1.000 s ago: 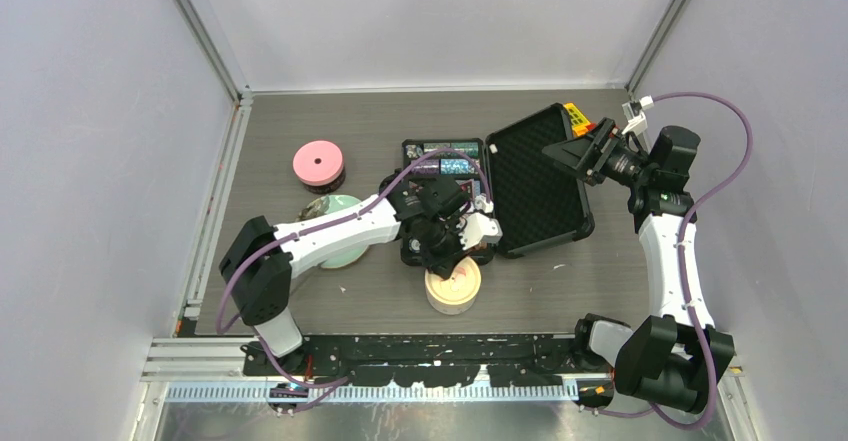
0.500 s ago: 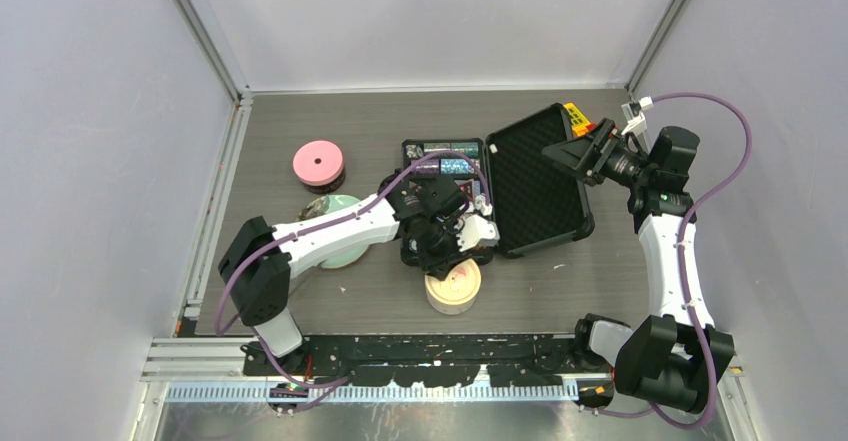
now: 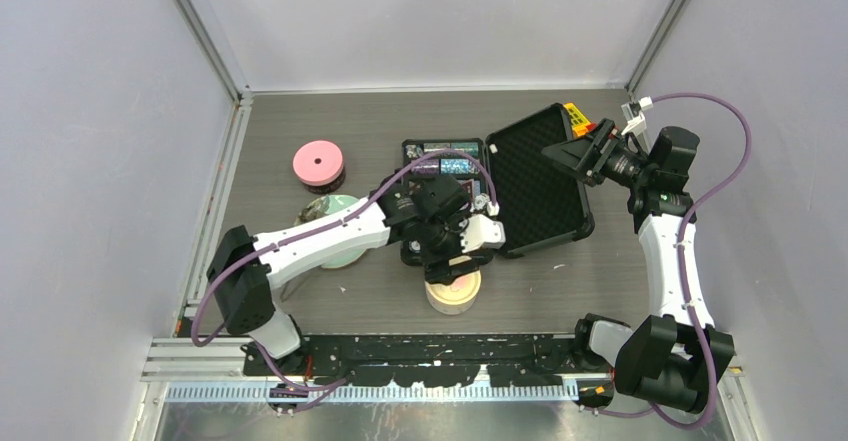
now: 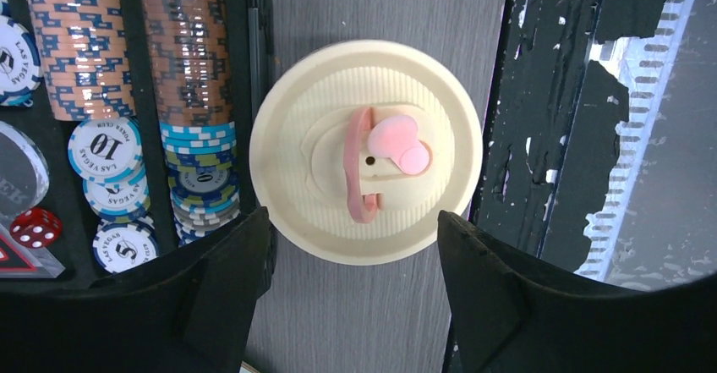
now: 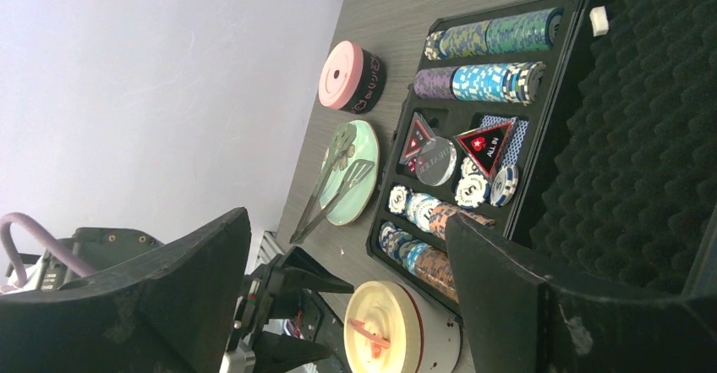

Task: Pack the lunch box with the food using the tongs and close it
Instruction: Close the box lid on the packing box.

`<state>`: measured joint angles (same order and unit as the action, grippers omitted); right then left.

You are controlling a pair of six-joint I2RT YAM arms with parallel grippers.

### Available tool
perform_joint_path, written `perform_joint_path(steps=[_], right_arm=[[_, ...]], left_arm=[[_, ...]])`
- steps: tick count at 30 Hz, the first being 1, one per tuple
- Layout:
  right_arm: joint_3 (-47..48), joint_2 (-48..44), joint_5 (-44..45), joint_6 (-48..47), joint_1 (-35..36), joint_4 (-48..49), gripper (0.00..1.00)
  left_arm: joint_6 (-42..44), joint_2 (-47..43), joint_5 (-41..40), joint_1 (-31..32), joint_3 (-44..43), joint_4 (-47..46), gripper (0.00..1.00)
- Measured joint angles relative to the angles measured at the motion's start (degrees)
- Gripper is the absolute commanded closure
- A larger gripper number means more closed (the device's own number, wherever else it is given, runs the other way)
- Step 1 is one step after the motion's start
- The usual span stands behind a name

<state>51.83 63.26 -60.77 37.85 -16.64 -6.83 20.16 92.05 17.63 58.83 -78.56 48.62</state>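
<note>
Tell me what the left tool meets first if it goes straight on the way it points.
The left tool would probably meet the cream lid of the pale tub first: it lies centred ahead between the open fingers. Depth is unclear.

A table [image 3: 300, 131] of dark grey wood-grain is enclosed by plain pale walls: a back wall [image 3: 430, 21] beyond its far edge, a left wall [image 3: 90, 161] and a right wall [image 3: 790, 111] at its sides. Slanting aluminium posts [image 3: 200, 31] are set at the table's far corners. Along the table's near edge a chipped black strip [image 3: 450, 346] is laid, with a ribbed metal rail [image 3: 400, 391] just outside it, all evenly lit.
</note>
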Motion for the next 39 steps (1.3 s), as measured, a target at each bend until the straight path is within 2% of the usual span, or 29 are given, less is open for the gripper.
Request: perform_joint_path(steps=[6, 13, 21, 29, 39], right_arm=[[0.0, 0.0, -0.02, 0.04, 0.0, 0.33, 0.11], [0.0, 0.0, -0.11, 0.04, 0.0, 0.44, 0.11], [0.0, 0.0, -0.39, 0.04, 0.0, 0.52, 0.11], [0.0, 0.0, -0.42, 0.04, 0.0, 0.59, 0.11], [0.0, 0.0, -0.42, 0.07, 0.0, 0.59, 0.11]], left_arm=[[0.72, -0.02, -1.53, 2.75, 1.01, -1.62, 0.16], [1.53, 3.34, -2.16, 3.85, 3.72, -3.89, 0.22], [2.78, 3.52, -3.78, 3.74, 3.93, -4.44, 0.21], [2.86, 1.31, -4.15, 2.91, 2.25, -2.16, 0.3], [2.8, -0.79, -4.39, 0.61, -0.04, -2.12, 0.47]])
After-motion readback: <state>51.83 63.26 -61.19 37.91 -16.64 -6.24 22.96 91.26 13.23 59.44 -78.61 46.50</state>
